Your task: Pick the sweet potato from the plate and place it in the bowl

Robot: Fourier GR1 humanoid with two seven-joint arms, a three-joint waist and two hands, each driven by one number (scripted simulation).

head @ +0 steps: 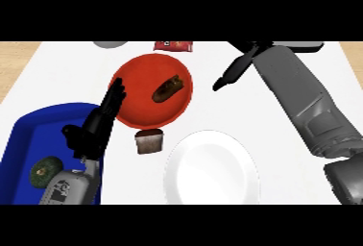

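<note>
Cupcake (149,141) sits between bowl (135,103) and plate (212,192).

Light is bright and even across the white counter (56,77), which reads almost blown out, its surface showing no grain; shadows are faint, only a soft grey rim under the white plate (212,168) near the counter's front edge and a slight darkening beside the brown block (149,141); the red bowl (154,90) shades gently darker toward its front wall, with no hard glare; the blue tray (42,129) is flatly saturated; both black hands, left (96,127) and right (237,69), are near-featureless dark shapes; edges look soft and slightly blurred throughout.
</note>
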